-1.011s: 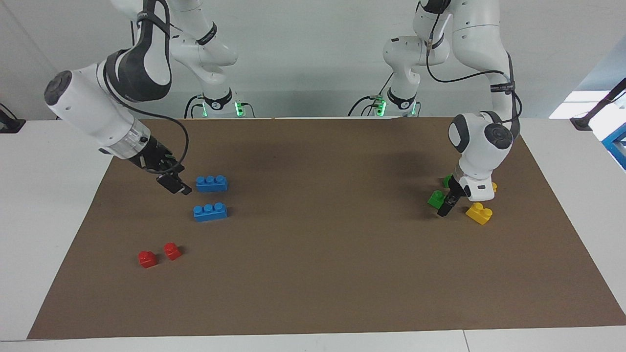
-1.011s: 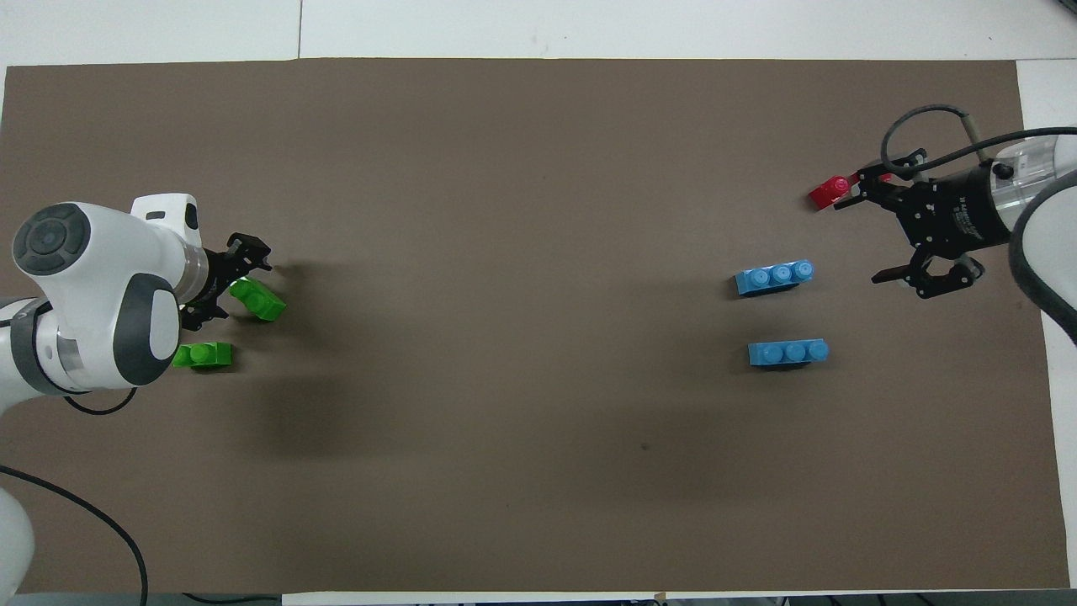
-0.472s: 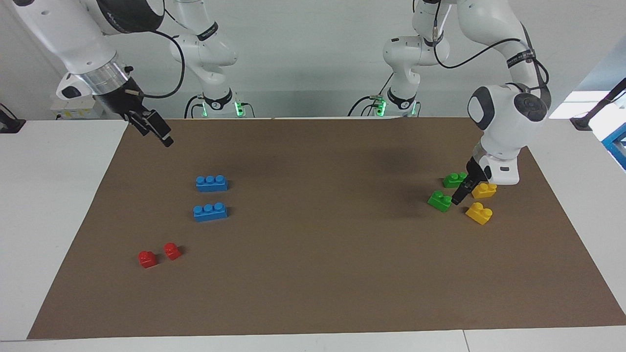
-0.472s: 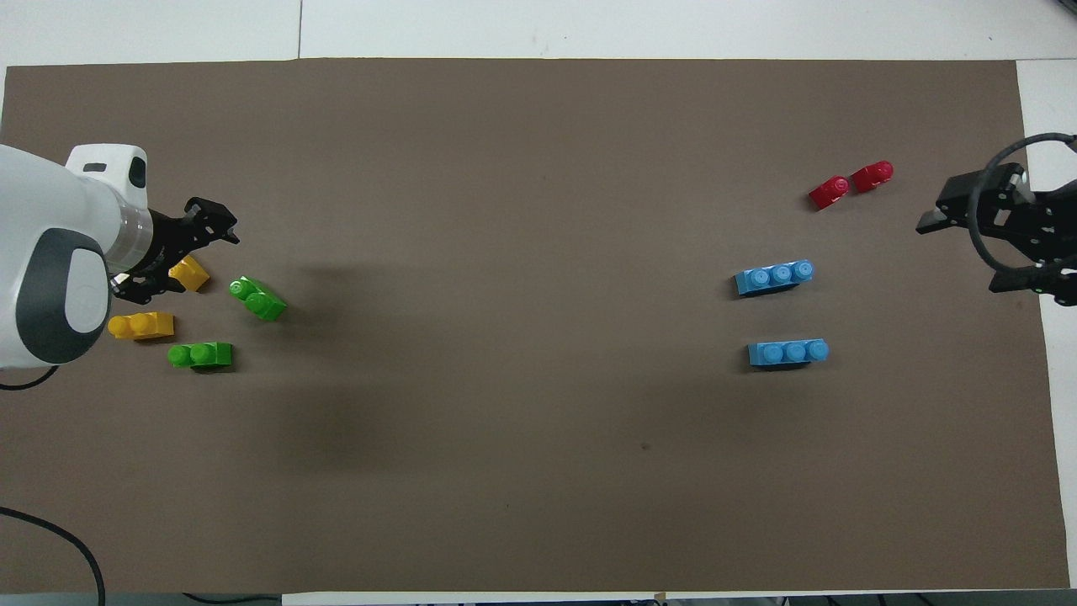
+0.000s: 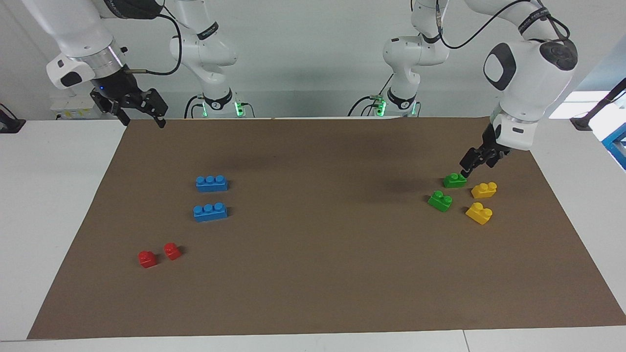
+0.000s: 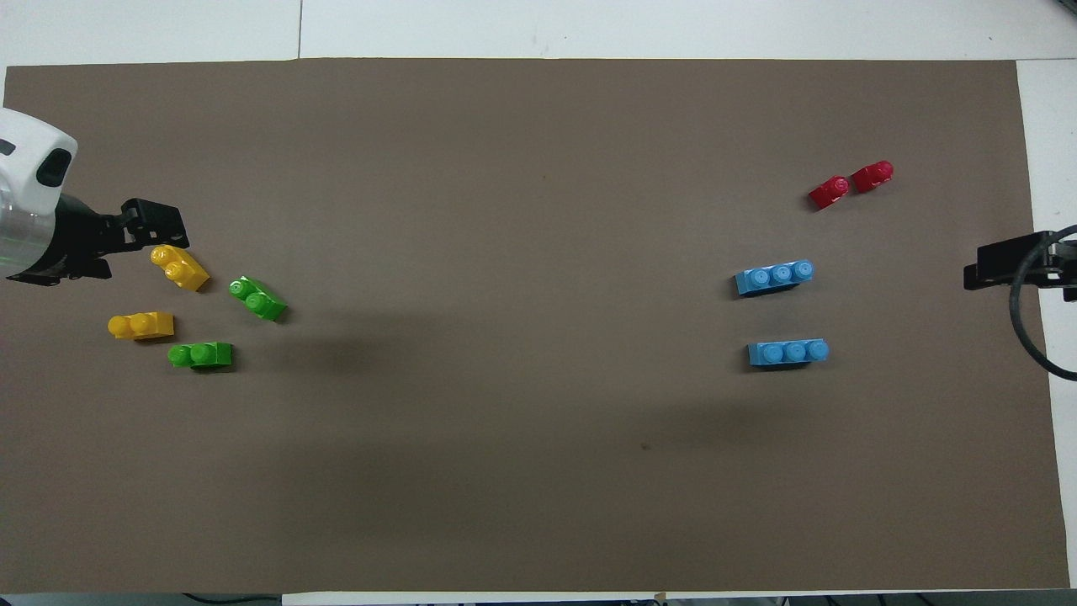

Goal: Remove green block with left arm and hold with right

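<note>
Two green blocks lie toward the left arm's end of the brown mat, one (image 5: 454, 180) (image 6: 200, 354) nearer to the robots, the other (image 5: 440, 200) (image 6: 258, 298) farther and turned askew. My left gripper (image 5: 478, 164) (image 6: 122, 246) hangs open and empty in the air over the mat's edge by the yellow bricks, touching nothing. High over the mat's edge at the right arm's end, my right gripper (image 5: 141, 116) (image 6: 1005, 265) is also open and empty.
Two yellow bricks (image 5: 484, 189) (image 5: 479, 213) lie beside the green ones. Two blue three-stud bricks (image 5: 211, 183) (image 5: 210, 211) and two small red bricks (image 5: 147, 258) (image 5: 171, 251) lie toward the right arm's end.
The left gripper has risen and drawn back from the farther green block, uncovering the yellow bricks. The right gripper has lifted away from the blue bricks toward the mat's edge. No brick moved.
</note>
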Tool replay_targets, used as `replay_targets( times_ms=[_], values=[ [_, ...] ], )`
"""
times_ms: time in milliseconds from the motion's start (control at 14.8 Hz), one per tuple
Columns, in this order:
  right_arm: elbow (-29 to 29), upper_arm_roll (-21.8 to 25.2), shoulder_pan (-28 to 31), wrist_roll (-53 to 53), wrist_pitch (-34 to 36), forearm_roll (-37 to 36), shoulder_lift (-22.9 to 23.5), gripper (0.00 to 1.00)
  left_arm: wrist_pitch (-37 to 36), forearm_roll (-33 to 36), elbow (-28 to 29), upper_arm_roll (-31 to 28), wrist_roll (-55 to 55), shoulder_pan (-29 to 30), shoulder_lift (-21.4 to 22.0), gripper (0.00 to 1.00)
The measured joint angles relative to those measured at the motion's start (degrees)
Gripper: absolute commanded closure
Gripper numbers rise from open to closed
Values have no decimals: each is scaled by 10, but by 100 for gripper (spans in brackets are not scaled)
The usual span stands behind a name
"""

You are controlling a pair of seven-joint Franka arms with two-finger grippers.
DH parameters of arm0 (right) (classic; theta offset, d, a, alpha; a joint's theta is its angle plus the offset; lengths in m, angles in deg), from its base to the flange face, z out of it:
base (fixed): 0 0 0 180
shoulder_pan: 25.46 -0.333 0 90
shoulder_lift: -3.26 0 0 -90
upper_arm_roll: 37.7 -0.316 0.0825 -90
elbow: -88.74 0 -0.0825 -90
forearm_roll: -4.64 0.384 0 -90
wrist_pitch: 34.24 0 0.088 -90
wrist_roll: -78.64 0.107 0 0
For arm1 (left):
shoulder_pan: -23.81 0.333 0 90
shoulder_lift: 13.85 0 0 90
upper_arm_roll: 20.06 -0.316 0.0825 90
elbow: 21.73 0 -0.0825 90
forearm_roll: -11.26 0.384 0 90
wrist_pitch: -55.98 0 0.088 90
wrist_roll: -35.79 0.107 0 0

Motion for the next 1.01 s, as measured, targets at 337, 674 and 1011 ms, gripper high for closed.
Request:
replay_targets(
  times_ms=[337, 674, 1011],
  values=[
    [1, -2, 0, -30, 0, -19, 0, 0, -71, 0, -27, 0, 66, 0, 49, 0],
    [3, -3, 0, -31, 0, -20, -1, 0, -139, 1, -74, -1, 110, 1, 56, 0],
    [3, -3, 0, -34, 0, -20, -1, 0, -139, 1, -81, 0, 160, 21, 39, 0]
  ],
)
